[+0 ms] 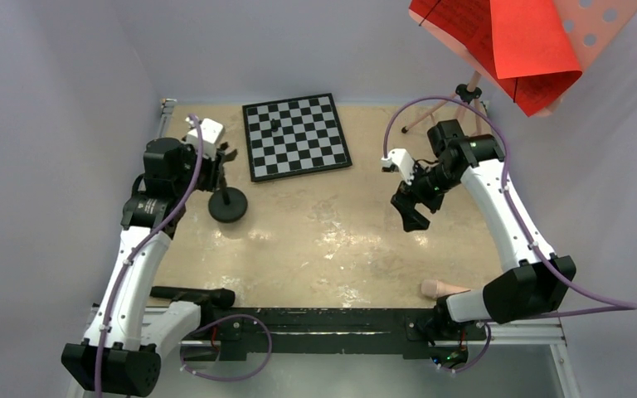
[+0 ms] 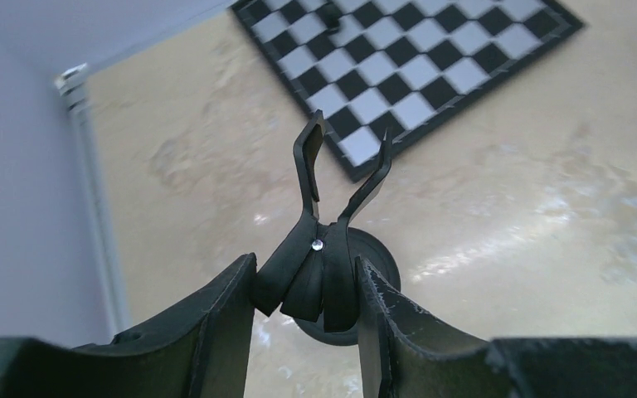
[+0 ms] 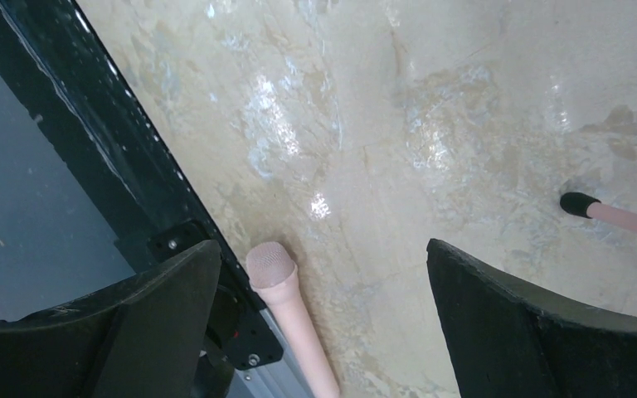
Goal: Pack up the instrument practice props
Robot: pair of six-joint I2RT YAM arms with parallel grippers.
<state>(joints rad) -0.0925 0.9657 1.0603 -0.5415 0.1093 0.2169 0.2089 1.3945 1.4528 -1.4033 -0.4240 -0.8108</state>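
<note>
Step in hand, as judged: lifting out the black round-base peg stand (image 1: 227,205), on the left of the beige marbled desk (image 1: 340,249), just near of the black-and-white chessboard (image 1: 296,137). Pinched at the root of its forked clip top by the left hand (image 2: 305,278), with the round base held up clear of the desk. Best to squeeze low on the root, not on the thin prongs, and to lift straight up so the likely heavy base hangs plumb and misses the chessboard edge. Mid-right, over bare desk: right hand (image 3: 322,245) spread wide, holding nothing. Below it: peach tube (image 3: 286,307) lying at the near edge beside the black rail (image 3: 91,157), probably the next pick for that side. Far right: pink perforated music stand (image 1: 597,21) with red printed sheets (image 1: 518,50) draped over it, well apart from both hands. No box, bag or tray in view, so cannot tell where to pack anything.
</note>
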